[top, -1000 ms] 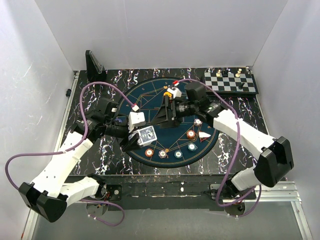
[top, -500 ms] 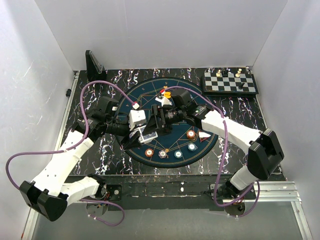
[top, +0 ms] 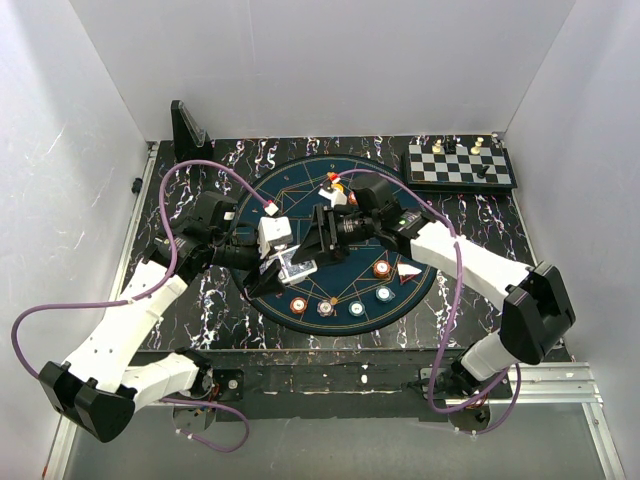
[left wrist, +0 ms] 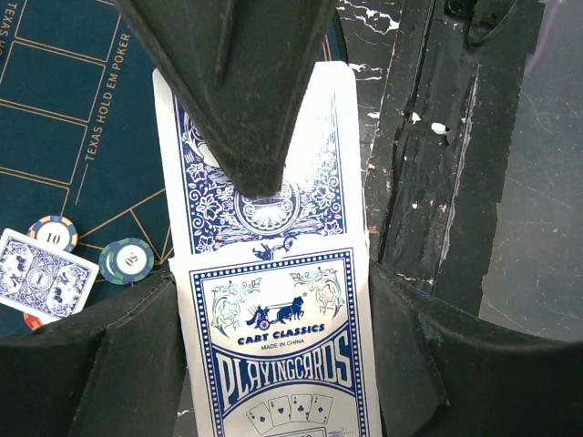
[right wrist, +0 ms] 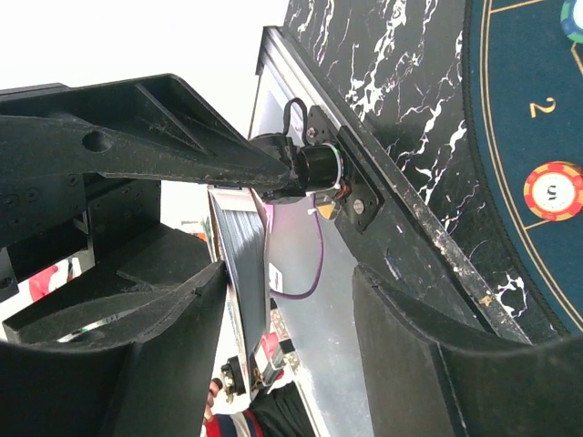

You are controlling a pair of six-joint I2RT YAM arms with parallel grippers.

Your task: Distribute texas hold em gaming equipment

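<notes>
Top external view: in the last second the right arm (top: 470,262) has swung in from mid-mat, bringing its jaws up to the card pack (top: 297,266), which the left jaws hold above the near-left part of the blue mat (top: 290,195). This looks like drawing the deck out of its box. The left jaws are clamped tight on the pack, with the deck (left wrist: 264,196) slid partly out ahead. The right jaws are narrowing but still apart, straddling the deck's edge. I cannot tell whether they touch it.
</notes>
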